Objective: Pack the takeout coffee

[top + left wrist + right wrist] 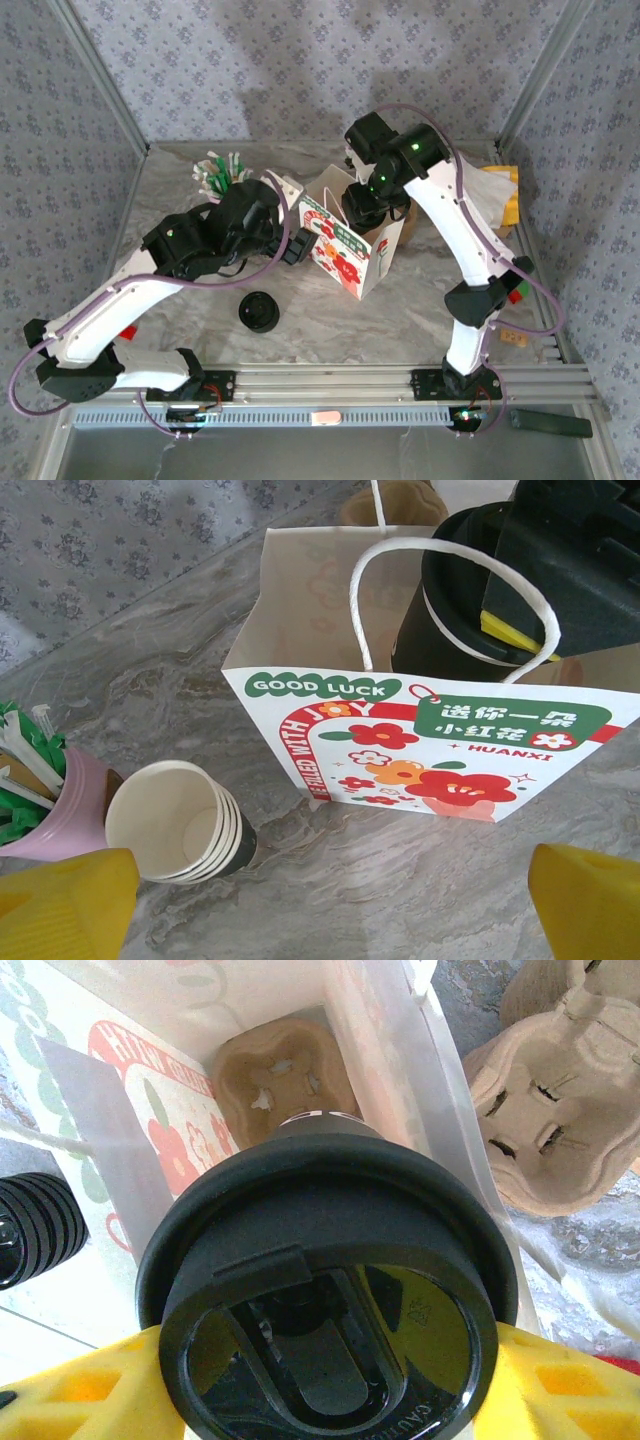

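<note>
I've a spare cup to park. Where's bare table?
Bare marble lies in front of the paper bag, between the pile of black lids and the right arm's base. Crowded beside the bag: stacked cups, pink holder one side, pulp carriers the other.

The left arm (100,305) bends from lower left to centre frame, the left end effector (330,910) spread wide. The right arm (460,230) arches up the right side, the right end effector (330,1385) clamped on the takeout coffee (320,1250).
</note>
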Robot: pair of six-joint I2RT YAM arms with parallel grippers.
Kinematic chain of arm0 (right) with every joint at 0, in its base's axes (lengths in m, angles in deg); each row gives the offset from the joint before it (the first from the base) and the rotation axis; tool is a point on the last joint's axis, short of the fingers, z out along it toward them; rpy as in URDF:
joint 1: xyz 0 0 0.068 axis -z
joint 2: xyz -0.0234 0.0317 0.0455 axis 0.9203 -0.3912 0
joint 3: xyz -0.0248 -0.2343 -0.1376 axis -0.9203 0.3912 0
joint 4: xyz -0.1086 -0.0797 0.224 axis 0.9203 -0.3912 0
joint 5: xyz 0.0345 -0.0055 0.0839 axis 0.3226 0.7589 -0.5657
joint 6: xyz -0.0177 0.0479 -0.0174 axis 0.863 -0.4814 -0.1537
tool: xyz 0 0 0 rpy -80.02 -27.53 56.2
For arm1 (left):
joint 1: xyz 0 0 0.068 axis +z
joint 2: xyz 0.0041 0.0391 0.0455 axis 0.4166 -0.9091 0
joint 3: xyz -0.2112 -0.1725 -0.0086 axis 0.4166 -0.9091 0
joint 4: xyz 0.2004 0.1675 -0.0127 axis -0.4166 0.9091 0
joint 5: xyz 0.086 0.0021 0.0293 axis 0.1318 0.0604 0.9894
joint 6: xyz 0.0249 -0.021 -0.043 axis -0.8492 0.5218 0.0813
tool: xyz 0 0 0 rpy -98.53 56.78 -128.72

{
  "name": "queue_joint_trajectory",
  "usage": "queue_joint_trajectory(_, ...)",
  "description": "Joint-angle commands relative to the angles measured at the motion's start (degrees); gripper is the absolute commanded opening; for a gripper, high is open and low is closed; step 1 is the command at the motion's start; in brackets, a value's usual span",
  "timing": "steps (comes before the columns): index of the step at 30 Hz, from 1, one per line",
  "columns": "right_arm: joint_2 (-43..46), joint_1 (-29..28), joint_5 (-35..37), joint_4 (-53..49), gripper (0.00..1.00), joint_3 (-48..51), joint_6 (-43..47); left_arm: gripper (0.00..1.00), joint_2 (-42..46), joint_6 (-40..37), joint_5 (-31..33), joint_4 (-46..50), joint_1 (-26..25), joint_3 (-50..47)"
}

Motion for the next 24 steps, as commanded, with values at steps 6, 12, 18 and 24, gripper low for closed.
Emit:
queue_joint_trajectory(6,-2.8,0.8,-1.4,-11.0,0.55,-0.8,0.2,1.0,0.7,0.7,-0.1,-0.4,0.3,1.0)
queue_joint_trajectory(12,-4.2,1.0,-2.2,-11.0,0.55,-0.3,0.3,1.0,0.6,0.5,-0.3,-0.8,0.4,0.7)
queue_joint_trajectory(18,-5.3,1.2,-2.1,-11.0,0.55,0.6,0.3,1.0,0.9,0.4,-0.3,-0.9,0.7,0.0)
queue_joint_trajectory(24,-6.3,1.2,-1.4,-11.0,0.55,1.4,0.4,1.0,1.2,0.5,-0.5,-1.1,1.0,-0.3)
